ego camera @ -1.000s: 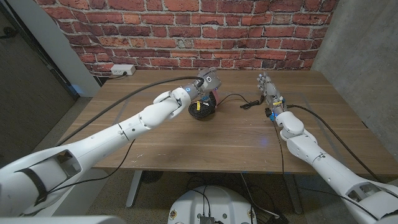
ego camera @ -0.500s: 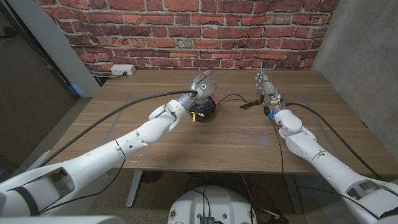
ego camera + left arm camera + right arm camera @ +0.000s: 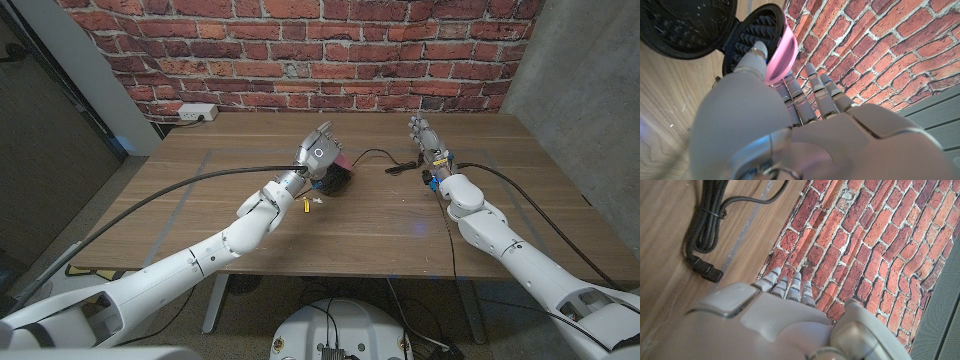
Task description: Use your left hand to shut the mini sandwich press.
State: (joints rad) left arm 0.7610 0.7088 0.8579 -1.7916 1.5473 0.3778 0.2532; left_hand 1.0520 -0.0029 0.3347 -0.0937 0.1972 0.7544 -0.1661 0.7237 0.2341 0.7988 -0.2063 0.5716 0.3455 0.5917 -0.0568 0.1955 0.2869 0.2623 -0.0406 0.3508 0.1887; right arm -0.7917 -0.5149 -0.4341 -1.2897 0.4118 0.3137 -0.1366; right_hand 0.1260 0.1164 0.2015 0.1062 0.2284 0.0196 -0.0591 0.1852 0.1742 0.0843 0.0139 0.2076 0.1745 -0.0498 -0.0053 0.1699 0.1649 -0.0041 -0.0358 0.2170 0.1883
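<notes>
— Where is the mini sandwich press (image 3: 336, 176) seen?
— It is found toward the far middle of the counter (image 3: 380, 220), just behind the left hand (image 3: 318, 153). In the left wrist view its pink lid (image 3: 781, 46) is seen raised, with the ridged black plates exposed.

— How is the left hand placed?
— It is raised in front of the press, fingers (image 3: 812, 85) partly closed; the lid is held. The thumb tip is seen against the lid's inner plate.

— And the right hand (image 3: 429, 142)?
— It is kept well apart, to the right, fingers straight, nothing gripped. A coiled black cord (image 3: 707, 225) is seen lying on the counter near it.
</notes>
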